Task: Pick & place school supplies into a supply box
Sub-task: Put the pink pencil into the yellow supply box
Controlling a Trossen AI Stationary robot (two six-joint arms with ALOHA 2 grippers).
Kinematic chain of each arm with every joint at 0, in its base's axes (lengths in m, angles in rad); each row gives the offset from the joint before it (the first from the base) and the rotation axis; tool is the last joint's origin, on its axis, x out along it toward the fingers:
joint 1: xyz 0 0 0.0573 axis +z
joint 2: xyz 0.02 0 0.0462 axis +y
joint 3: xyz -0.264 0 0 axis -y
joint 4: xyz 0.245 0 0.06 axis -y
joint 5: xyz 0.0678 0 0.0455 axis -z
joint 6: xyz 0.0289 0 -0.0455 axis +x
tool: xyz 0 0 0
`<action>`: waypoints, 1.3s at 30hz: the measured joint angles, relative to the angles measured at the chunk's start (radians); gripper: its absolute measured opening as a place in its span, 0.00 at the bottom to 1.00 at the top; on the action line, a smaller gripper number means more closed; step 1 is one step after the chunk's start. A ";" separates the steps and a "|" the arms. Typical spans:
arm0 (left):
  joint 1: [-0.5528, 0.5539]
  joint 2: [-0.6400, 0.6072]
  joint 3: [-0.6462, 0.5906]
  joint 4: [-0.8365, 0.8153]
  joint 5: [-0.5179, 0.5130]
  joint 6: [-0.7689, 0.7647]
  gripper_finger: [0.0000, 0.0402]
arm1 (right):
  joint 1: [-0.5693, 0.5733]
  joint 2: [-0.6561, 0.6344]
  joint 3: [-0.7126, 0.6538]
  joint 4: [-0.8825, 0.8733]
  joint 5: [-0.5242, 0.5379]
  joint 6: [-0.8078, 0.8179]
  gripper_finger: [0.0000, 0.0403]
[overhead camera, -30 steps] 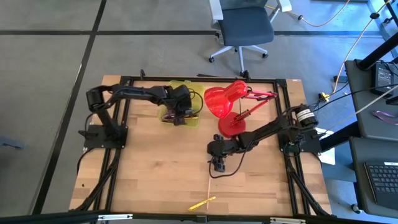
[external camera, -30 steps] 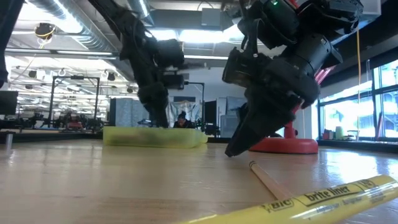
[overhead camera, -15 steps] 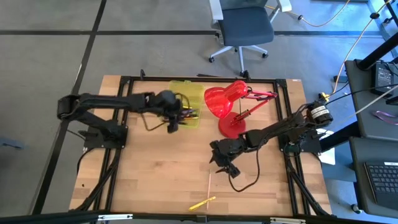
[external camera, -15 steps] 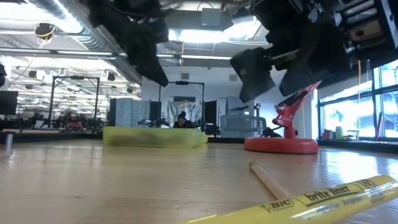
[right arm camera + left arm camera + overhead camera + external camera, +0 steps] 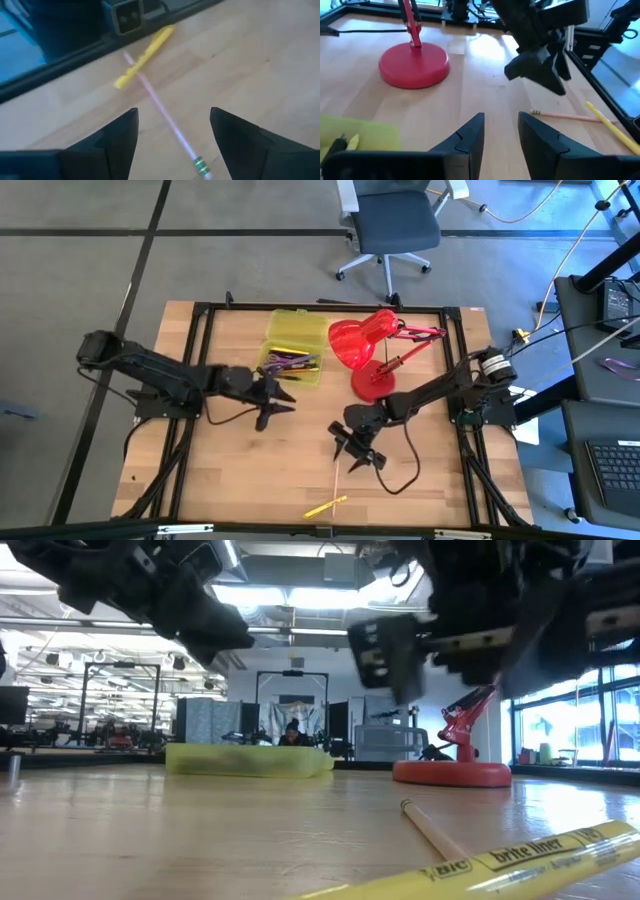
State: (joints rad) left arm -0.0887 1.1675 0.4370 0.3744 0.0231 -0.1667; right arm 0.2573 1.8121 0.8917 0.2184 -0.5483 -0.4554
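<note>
Two slender supplies (image 5: 328,505) on wood-grain table (image 5: 250,470).

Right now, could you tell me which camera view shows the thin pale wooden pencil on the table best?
The right wrist view: the thin pale wooden pencil lies sharp between the open right gripper fingers. The low view shows its near end, the left wrist its length, the high a faint line.

— We see the pale wooden table (image 5: 250,460) evenly lit from above, shadows soft. Agreed?
— Yes. At table height, ceiling strip lights and the window glare, and both dark arms smear with motion blur.
— Our nearest yellow plastic highlighter (image 5: 480,865) is in focus, and the slim pink pencil (image 5: 167,120) is fairly clear too.
</note>
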 joint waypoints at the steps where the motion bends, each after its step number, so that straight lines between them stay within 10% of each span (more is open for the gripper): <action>1: -0.014 0.000 0.000 -0.003 -0.017 -0.003 0.27 | 0.000 0.019 0.000 0.032 0.007 0.001 0.62; 39: -0.082 0.001 -0.001 -0.011 -0.109 -0.007 0.26 | -0.019 0.240 0.002 0.231 -0.017 -0.042 0.62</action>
State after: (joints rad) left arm -0.1707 1.1687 0.4362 0.3634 -0.0859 -0.1734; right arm 0.2386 2.0518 0.8938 0.4494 -0.5653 -0.4978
